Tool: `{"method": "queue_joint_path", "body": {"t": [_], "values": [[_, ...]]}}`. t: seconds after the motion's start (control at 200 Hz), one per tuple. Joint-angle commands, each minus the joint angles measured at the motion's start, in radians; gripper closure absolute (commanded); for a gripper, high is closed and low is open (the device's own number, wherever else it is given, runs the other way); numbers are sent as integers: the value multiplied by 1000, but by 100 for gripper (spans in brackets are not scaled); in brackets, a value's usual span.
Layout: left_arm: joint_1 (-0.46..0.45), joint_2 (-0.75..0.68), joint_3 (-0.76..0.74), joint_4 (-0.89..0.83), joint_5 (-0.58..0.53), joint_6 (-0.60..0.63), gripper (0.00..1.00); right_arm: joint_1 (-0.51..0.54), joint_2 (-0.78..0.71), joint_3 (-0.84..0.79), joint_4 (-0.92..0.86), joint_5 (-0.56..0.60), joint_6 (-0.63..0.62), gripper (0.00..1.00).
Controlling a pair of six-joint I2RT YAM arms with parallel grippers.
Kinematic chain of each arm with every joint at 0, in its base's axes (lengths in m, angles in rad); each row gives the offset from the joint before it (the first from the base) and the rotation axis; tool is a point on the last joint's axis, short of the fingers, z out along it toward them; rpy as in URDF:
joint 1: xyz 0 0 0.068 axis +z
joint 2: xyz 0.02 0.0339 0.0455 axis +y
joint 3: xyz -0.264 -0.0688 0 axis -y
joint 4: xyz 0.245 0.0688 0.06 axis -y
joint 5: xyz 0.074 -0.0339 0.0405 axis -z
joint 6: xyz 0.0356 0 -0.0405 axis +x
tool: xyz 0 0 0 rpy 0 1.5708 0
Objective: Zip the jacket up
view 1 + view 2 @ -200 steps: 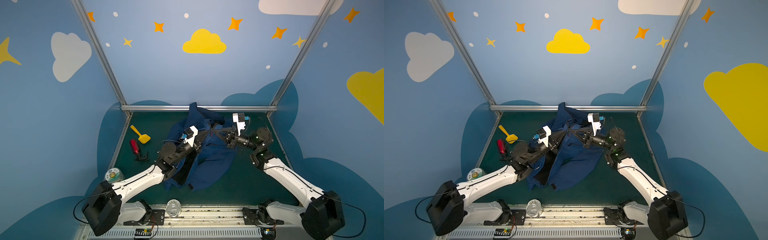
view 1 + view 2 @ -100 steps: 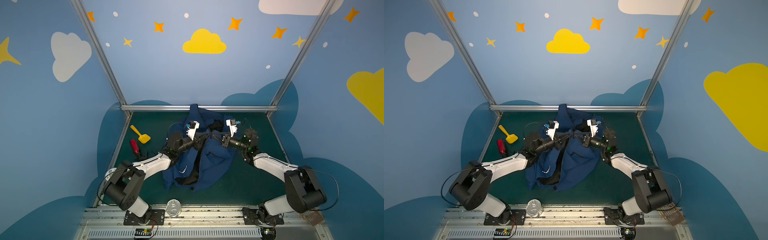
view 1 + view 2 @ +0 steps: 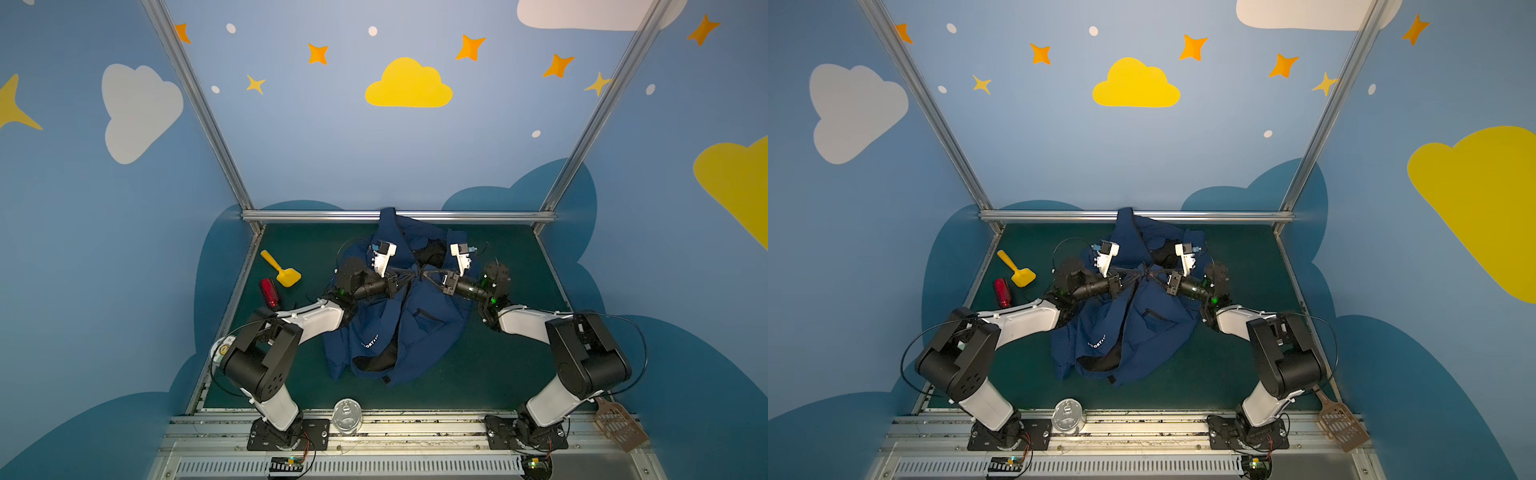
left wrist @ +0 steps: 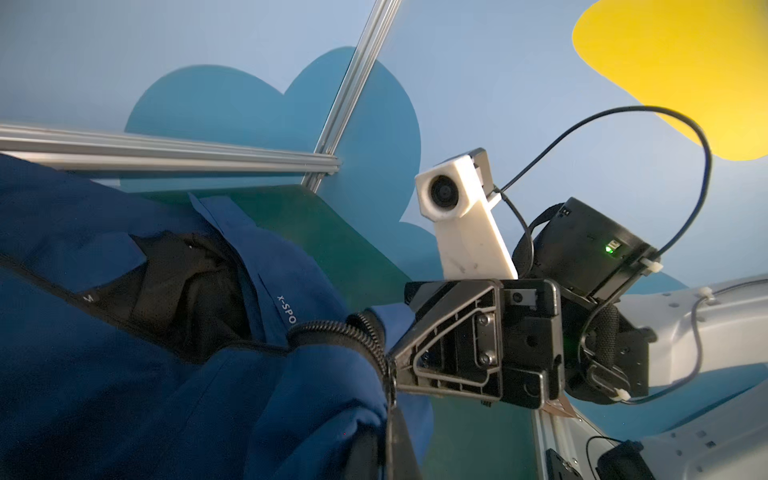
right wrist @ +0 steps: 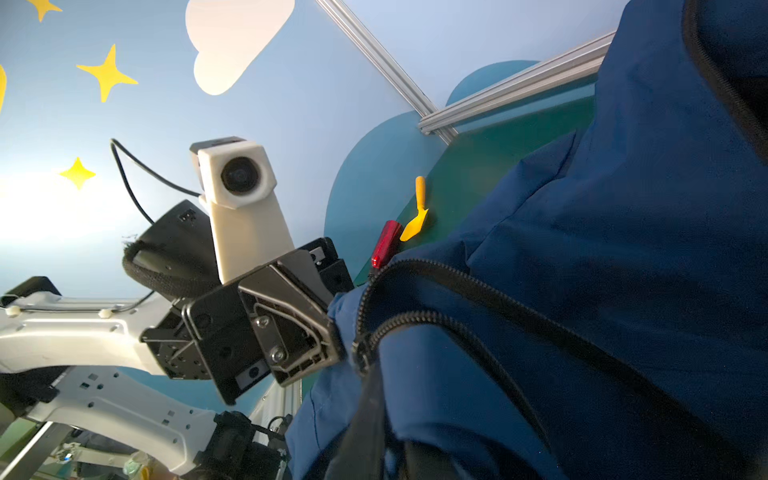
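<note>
1. The green table mat (image 3: 498, 365) in front of me carries the jacket.
2. The navy jacket (image 3: 415, 332) lies heaped mid-mat, reaching the back rail.
3. To my left lie a yellow scoop (image 3: 282, 269) and, just beside it, a red cylinder (image 3: 269, 292).

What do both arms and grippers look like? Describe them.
The left arm and right arm have white link shells, bulky black joint housings, small green lights and thin black cables looping alongside. The left gripper and right gripper are black, with ribbed triangular finger plates and visible screws. Each wrist carries a white block-shaped camera housing.
</note>
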Motion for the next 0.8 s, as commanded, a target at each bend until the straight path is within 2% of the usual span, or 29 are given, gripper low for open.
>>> {"method": "queue_joint_path", "body": {"t": [0.0, 0.15, 0.426, 0.656, 0.796], "values": [[8, -6, 37, -88, 63, -26, 97, 0, -47, -14, -40, 10, -31, 80], [11, -43, 86, -228, 88, -21, 97, 22, -120, -45, -139, 27, -89, 65], [21, -47, 138, -400, 134, -29, 97, 16, -263, -145, -285, 73, -141, 49], [33, -50, 159, -429, 159, -55, 97, 21, -504, -61, -820, 192, -448, 45], [33, -47, 163, -419, 173, -82, 97, 47, -614, 12, -1055, 300, -663, 45]]}}
